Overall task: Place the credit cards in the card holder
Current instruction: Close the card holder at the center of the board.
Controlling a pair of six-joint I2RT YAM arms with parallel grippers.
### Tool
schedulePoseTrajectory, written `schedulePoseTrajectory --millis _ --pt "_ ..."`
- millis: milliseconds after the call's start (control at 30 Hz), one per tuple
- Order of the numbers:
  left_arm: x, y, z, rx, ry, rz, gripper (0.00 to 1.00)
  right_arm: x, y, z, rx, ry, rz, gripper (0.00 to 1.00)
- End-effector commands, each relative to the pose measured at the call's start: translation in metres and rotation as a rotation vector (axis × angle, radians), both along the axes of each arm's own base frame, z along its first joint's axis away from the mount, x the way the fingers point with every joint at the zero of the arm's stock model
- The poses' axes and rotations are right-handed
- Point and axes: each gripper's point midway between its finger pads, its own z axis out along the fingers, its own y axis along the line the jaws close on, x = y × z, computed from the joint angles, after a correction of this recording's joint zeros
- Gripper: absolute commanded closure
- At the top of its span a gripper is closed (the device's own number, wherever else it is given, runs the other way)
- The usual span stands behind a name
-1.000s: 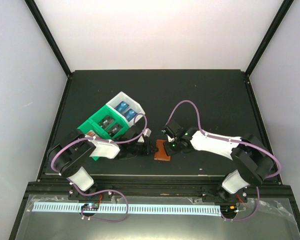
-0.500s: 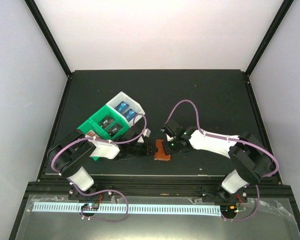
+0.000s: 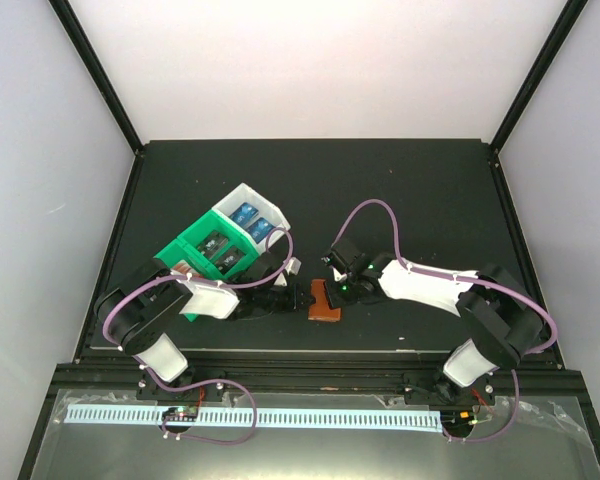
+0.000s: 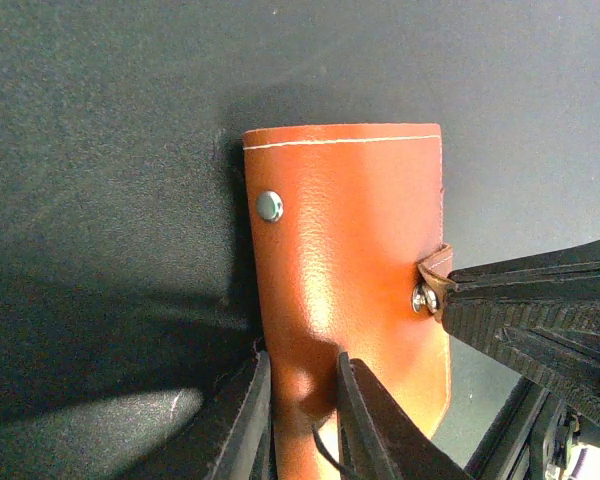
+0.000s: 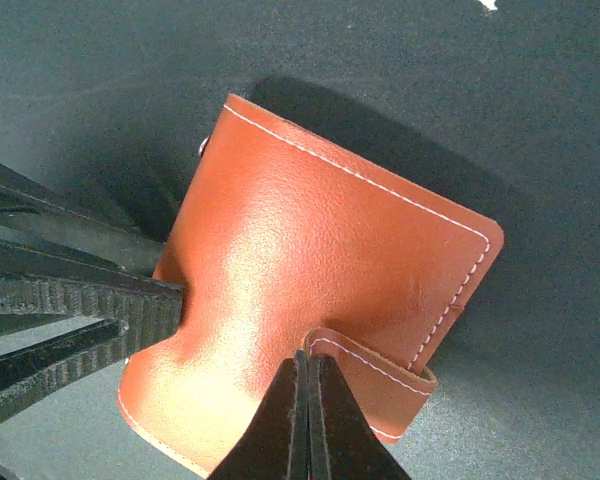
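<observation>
Two arms: both at card holder (image 3: pixel 327 303), folded shut at table's (image 3: pixel 430 190) 6 o'clock, nr front edge.
Just changed: left gripper (image 4: pixel 305 420) narrowed over last sec and is now clenched on holder's near edge, leather dented btw fingers (image 4: pixel 252 420). Holder barely shifted.
Left approach: from holder's 9 o'clock.
Right gripper (image 5: pixel 308 395): jaws pressed fully together, tips at snap tab (image 5: pixel 380 378), reaching in from holder's 3 o'clock. Tab pinched or only nudged, can't tell.
Snap: tab end sits apart from stud (image 4: pixel 269 206) on holder's face, so prob. already undone.
Meaning for task: holder pinned by left, so right prob. free to lift flap. Still opening stage, early. No card moved over yet, judging by tray.
Holder contents: inside hidden while folded.
Tray (image 3: pixel 180 247): green-and-white, three compartments, near holder at its 10 o'clock.
Tray contents: blue credit cards (image 3: pixel 252 220) in white end compartment at tray's 1 o'clock. Black cards (image 3: pixel 218 250) in green middle compartment. Compartment at tray's 7 o'clock under left arm, contents can't tell.
Risk: thin leather could slip from left clamp when flap gets pulled.
</observation>
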Motion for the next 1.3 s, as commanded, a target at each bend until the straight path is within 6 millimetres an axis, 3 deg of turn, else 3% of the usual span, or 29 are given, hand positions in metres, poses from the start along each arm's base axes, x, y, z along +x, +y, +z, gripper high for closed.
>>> schedulePoseTrajectory --millis 0,400,1267 --pt "-0.028 0.021 -0.038 0.114 0.126 -0.014 0.8 -0.012 0.007 -0.01 0.022 0.065 0.032 0.99" --pt "-0.028 0.021 -0.041 0.121 0.133 -0.021 0.81 -0.03 -0.003 -0.031 -0.072 0.149 0.081 0.99" --pt "-0.03 0.022 -0.044 0.126 0.145 -0.017 0.83 -0.038 -0.024 -0.084 -0.228 0.252 -0.005 0.99"
